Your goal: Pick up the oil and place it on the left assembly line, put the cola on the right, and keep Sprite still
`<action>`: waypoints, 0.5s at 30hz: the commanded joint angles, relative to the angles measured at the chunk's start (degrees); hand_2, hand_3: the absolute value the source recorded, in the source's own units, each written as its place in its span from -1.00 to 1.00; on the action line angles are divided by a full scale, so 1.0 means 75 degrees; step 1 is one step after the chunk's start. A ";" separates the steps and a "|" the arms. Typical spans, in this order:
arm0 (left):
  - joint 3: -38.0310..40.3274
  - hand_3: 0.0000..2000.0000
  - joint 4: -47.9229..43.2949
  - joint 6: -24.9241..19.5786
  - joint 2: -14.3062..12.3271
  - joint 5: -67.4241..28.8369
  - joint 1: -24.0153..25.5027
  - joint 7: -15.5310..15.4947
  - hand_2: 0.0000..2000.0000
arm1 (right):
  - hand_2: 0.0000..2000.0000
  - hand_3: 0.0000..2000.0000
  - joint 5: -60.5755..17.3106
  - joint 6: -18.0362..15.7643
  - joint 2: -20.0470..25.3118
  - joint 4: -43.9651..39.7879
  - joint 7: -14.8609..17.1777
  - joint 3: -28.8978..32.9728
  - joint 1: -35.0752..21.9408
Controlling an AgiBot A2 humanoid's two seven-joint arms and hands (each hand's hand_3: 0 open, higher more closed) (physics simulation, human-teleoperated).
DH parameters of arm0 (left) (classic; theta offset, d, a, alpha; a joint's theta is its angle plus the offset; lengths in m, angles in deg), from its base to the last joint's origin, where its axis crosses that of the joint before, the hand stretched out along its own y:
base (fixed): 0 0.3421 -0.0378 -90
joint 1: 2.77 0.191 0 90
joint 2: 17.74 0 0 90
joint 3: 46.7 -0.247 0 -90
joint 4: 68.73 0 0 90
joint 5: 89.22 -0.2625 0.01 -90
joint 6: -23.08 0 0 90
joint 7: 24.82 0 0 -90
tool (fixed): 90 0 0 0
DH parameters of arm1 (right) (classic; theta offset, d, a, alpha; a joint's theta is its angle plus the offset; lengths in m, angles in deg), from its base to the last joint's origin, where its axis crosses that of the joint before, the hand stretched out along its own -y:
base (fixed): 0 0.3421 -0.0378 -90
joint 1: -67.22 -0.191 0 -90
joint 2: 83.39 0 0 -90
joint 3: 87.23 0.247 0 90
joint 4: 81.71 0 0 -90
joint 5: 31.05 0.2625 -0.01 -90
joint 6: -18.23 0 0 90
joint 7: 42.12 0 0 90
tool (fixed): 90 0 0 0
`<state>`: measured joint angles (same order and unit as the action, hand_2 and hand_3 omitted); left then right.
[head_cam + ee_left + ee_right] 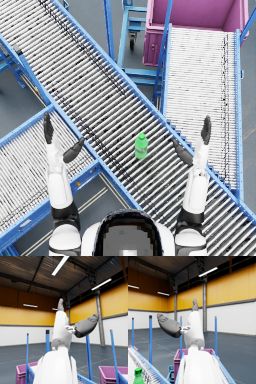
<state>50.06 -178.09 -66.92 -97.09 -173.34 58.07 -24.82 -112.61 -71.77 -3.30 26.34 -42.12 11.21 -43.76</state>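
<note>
Head view: we look down on 3 blue-framed roller conveyors over a grey floor [20, 105].
Middle line [100, 100]: it runs on a diagonal from the far left corner to the near right corner, its rollers striped light and dark.
Left assembly line [25, 165]: it meets the middle line's left rail, under the left arm.
Right assembly line [200, 75]: it leaves the middle line's right rail and ends at a purple bin [155, 45].
Purple bin: we see pink inner walls and part of the floor; the rest is cut off by the frame.
Other bins: in the left wrist view, 1 purple crate [21, 371] sits on 1 side of the forearm and a 2nd crate [107, 373] on the other. Their insides are hidden from us.
Room: the wrist views show a hall with yellow upper walls [233, 286], white lower walls, a dark roof, strip lights [60, 264] and blue posts [150, 338].
Sprite [141, 146]: the green bottle stands upright on the middle line, roughly midway between its 2 side rails and between the 2 hands. Its cap also shows in the right wrist view [138, 376].
Left hand [54, 145]: raised, fingers together and thumb out, holding nothing [65, 326].
Right hand [199, 147]: raised, fingers together and thumb out, holding nothing, well apart from the bottle [193, 326].
</note>
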 commanded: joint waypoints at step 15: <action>0.0016 -1.00 0.0044 0.0000 -0.0037 0.0000 0.0102 0.0000 -1.00 | -1.00 -1.00 0.0000 0.0000 0.0039 -0.0032 0.0000 -0.0005 0.0074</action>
<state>50.18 -177.75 -66.92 -97.37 -173.34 58.83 -24.82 -112.61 -71.77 -3.00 26.09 -42.12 11.17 -43.19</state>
